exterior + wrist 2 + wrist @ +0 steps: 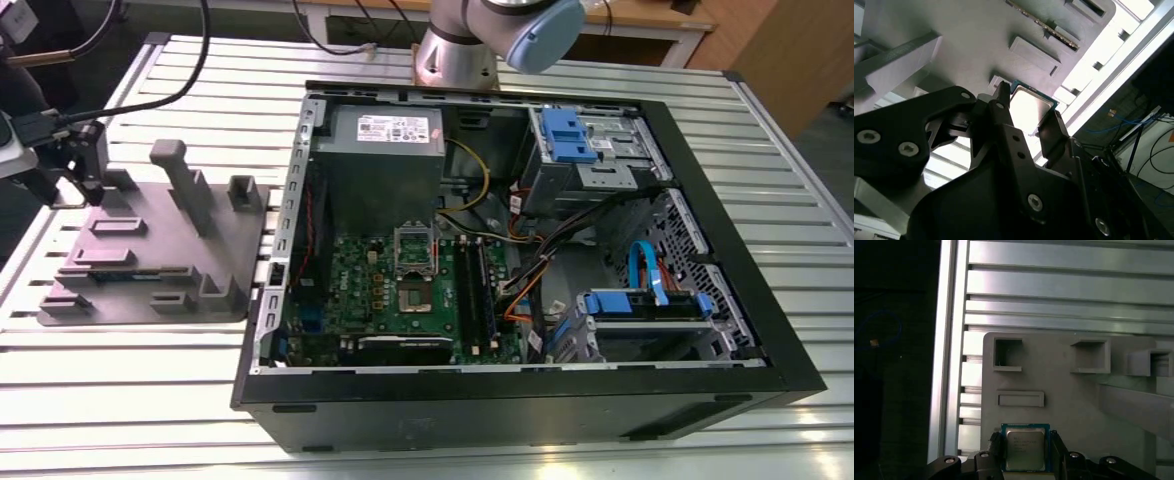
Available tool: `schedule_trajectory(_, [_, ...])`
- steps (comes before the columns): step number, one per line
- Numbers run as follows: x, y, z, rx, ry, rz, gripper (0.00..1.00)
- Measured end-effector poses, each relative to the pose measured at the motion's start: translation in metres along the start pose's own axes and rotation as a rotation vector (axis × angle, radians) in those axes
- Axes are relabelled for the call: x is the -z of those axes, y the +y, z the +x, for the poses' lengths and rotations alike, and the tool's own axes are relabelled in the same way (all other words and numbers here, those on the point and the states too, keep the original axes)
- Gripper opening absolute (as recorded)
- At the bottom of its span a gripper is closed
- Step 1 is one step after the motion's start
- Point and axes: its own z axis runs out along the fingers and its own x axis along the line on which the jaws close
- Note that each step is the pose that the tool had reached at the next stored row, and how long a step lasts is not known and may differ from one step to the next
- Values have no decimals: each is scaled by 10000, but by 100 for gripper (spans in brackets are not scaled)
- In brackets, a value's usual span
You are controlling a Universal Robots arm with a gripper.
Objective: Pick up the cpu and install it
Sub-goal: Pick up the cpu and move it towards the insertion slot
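Item: cpu point(1025, 450), a small flat square chip with a silver-grey metal top, a thin green rim and faint print on the lid. Pose: level, lid up. Place: over the grey plastic holder tray point(1069, 405), near one edge, just beside a shallow rectangular recess. It does not rest on the tray.

Slatted aluminium table point(561, 60), ribs bare past the tray edge in the first wrist view point(1064, 290). Resting flat on it at the exterior view's left: grey plastic holder tray point(147, 260). Just beside, toward the exterior view's right: open black computer case point(534, 410), laid on its side.
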Motion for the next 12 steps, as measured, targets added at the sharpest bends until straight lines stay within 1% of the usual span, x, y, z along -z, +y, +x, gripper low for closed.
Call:
schedule_trajectory(9, [143, 5, 0, 0, -1, 0, 47])
schedule_trajectory(10, [155, 6, 0, 0, -1, 0, 47])
schedule_trajectory(12, [159, 6, 0, 1, -3, -1, 47])
